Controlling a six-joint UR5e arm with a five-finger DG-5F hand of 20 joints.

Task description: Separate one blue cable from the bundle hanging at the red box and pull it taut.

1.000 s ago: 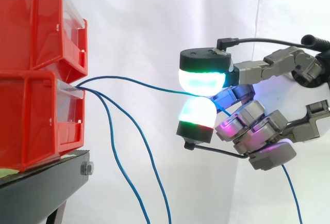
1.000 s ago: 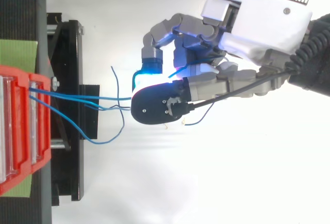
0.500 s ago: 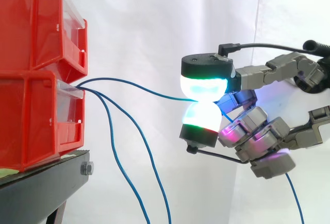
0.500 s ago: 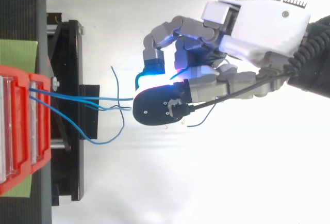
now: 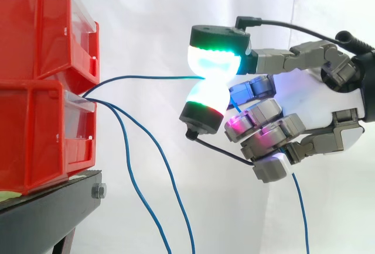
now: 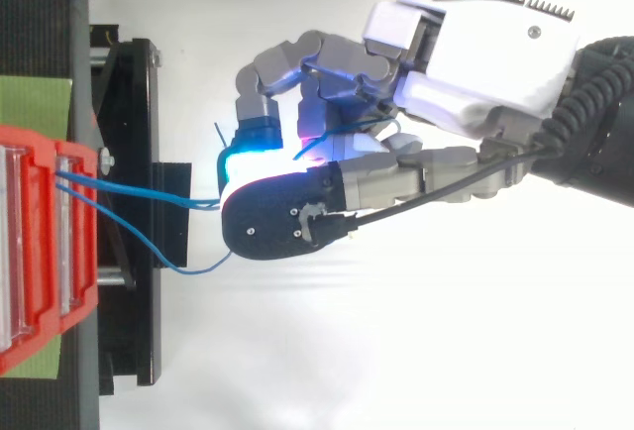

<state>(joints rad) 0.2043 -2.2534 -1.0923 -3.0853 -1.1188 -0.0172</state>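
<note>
Blue cable [image 5: 146,78] pinched between two pads [image 5: 212,64] of hand [image 6: 466,63], tight so no slipping. Held high, apart from two drooping cables [image 5: 170,179]. Stretched nearly straight to box [image 5: 41,137] front edge. Far behind, plain white curtain [image 5: 176,8].

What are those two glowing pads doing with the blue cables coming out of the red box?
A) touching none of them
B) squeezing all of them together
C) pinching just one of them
C: one blue cable runs almost level from the red box into the pinch between the pads of the hand, while the two other cables hang down loose.
</note>
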